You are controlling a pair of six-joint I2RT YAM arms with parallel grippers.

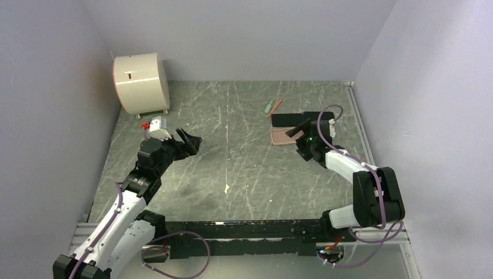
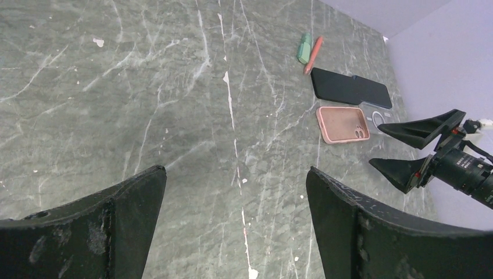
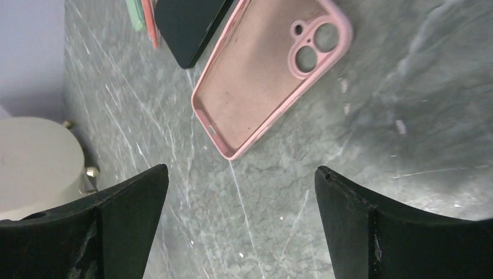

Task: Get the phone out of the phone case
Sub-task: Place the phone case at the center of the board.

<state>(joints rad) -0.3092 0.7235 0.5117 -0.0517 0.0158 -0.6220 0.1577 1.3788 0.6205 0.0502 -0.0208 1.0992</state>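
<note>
Left hand near-left, jaws wide, holding nothing. A wide stretch of worktop lies between the hands. Right hand spread wide too, just near of the pink phone case, which is empty, cavity up. Black phone flat just beyond it, near the right wall. Green and red pens farther. Beige drum in the far-left corner.

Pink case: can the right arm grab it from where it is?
Probably yes. The right gripper hangs open close to the pink case, which lies flat and empty on the table with nothing between them. The black phone lies beside it.
</note>
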